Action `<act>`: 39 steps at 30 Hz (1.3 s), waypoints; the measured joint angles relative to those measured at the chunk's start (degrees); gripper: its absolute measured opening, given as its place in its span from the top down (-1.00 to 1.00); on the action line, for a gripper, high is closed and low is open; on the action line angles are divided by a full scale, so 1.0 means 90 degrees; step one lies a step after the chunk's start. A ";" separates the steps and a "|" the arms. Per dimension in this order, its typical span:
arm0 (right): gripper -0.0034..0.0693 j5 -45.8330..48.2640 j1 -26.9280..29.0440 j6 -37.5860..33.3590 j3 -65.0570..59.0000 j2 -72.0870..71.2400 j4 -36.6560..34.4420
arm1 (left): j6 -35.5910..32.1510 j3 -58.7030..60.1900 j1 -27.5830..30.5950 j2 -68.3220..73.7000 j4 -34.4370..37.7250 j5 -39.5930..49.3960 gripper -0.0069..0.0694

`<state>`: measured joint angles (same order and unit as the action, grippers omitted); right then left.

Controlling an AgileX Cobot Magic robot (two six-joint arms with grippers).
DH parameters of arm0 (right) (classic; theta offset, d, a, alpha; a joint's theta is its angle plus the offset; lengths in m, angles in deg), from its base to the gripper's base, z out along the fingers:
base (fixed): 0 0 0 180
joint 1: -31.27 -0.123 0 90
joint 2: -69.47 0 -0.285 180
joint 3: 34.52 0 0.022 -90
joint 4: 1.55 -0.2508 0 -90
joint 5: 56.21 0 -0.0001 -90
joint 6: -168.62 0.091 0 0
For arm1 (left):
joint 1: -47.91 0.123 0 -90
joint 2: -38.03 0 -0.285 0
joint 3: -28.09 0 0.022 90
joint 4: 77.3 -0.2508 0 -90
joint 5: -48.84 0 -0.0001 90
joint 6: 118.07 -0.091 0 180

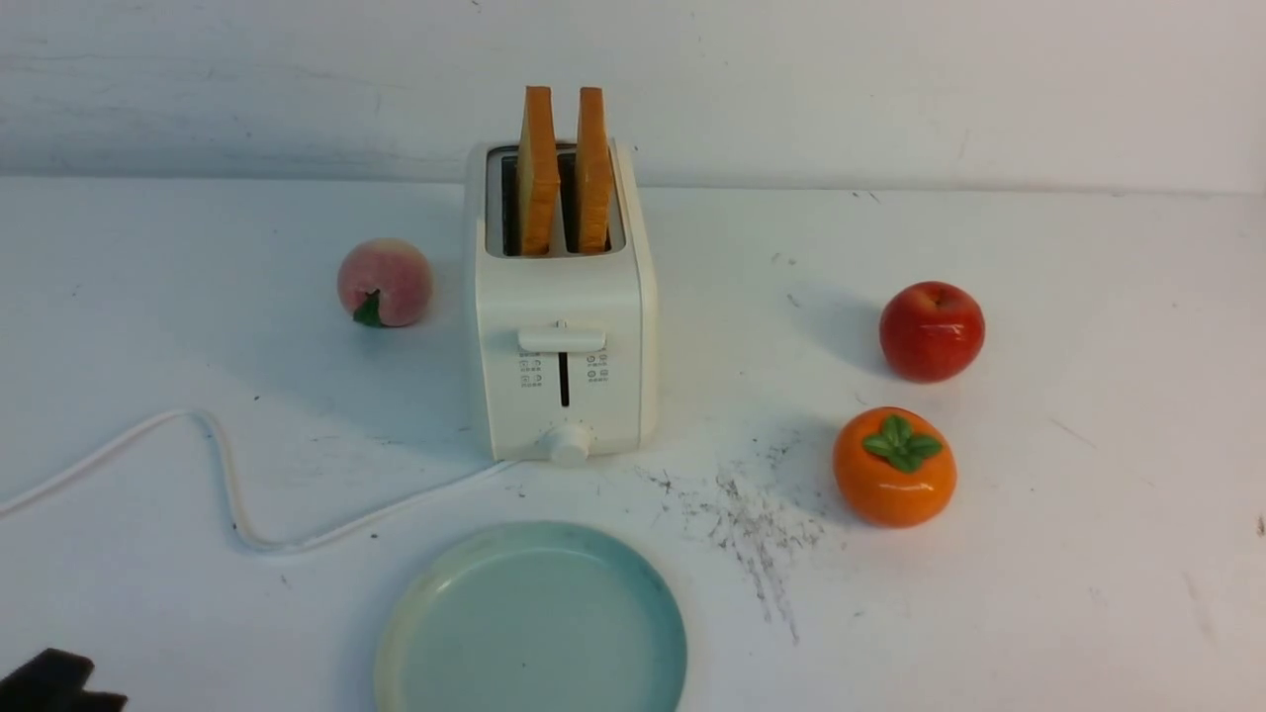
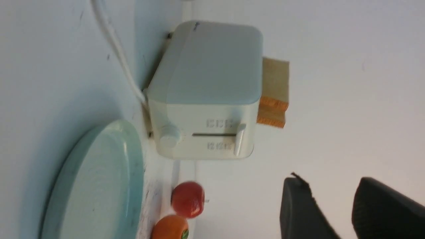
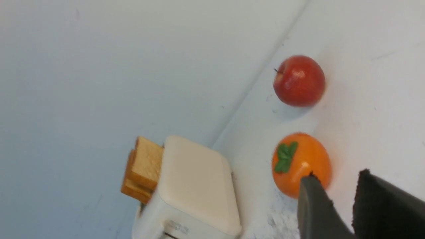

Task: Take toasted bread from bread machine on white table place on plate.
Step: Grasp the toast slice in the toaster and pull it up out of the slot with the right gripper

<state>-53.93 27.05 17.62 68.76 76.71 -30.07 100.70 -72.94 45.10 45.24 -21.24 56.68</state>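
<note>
The cream-white bread machine (image 1: 559,326) stands mid-table on the white table (image 1: 1088,396), lever side facing me. Two slices of toasted bread stand upright in its slots, the left slice (image 1: 537,168) and the right slice (image 1: 591,168), with their upper halves sticking out. The pale blue-green plate (image 1: 534,623) lies in front of the bread machine with nothing on it. My left gripper (image 2: 328,181) is open with nothing between its fingers, well short of the bread machine (image 2: 206,89). My right gripper (image 3: 337,175) is open too, held well short of the orange fruit, away from the bread (image 3: 142,169).
A peach (image 1: 384,282) sits left of the bread machine. A red apple (image 1: 932,331) and an orange persimmon-like fruit (image 1: 894,467) sit to its right. The white cord (image 1: 227,485) loops across the left front. A black piece of my left arm (image 1: 54,682) shows at the bottom-left corner.
</note>
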 joint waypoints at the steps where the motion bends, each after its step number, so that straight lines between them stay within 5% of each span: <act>1: 0.55 -0.0254 0.0000 -0.0087 0.0139 0.0000 0.0071 | -0.0096 0.0000 0.0000 0.0000 0.0010 -0.0190 0.21; 5: 0.89 -0.0941 0.0000 -0.1086 0.1202 0.0222 0.0453 | -0.0798 -0.0502 0.0000 0.0000 -0.0009 -0.0540 0.40; 8: 0.93 -0.0644 0.0000 -0.1951 0.2034 0.0730 0.0616 | -0.1649 -0.1119 0.0000 0.0000 -0.0158 -0.0581 0.62; 10: 0.92 0.0150 0.0000 -0.2706 0.2878 0.1482 0.0700 | -0.2507 -0.1718 0.0000 0.0130 -0.0264 -0.0440 0.84; 13: 0.91 0.1757 0.0000 -0.3345 0.3795 0.2562 0.0750 | -0.3388 -0.2227 0.0000 0.0722 -0.0331 0.0142 0.86; 18: 0.91 0.4583 0.0000 -0.3519 0.4849 0.4594 0.0776 | -0.3822 -0.2494 0.0000 0.2284 -0.0406 0.1762 0.86; 22: 0.91 0.5692 -0.0074 -0.3831 0.5262 0.6230 0.0601 | -0.3950 -0.2494 0.0000 0.3734 -0.0550 0.2912 0.86; 29: 0.90 0.5743 -0.1044 -0.5542 0.6440 0.8252 -0.1074 | -0.4687 -0.2494 0.0000 0.5645 -0.0519 0.3586 0.86; 39: 0.83 0.4612 -0.2249 -0.5362 0.9763 1.0723 -0.0595 | -0.5035 -0.2514 0.0000 0.6176 -0.0226 0.3603 0.86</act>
<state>-12.42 6.81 -30.64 156.63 173.22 -35.43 55.38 -95.57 45.10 100.82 -23.27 89.10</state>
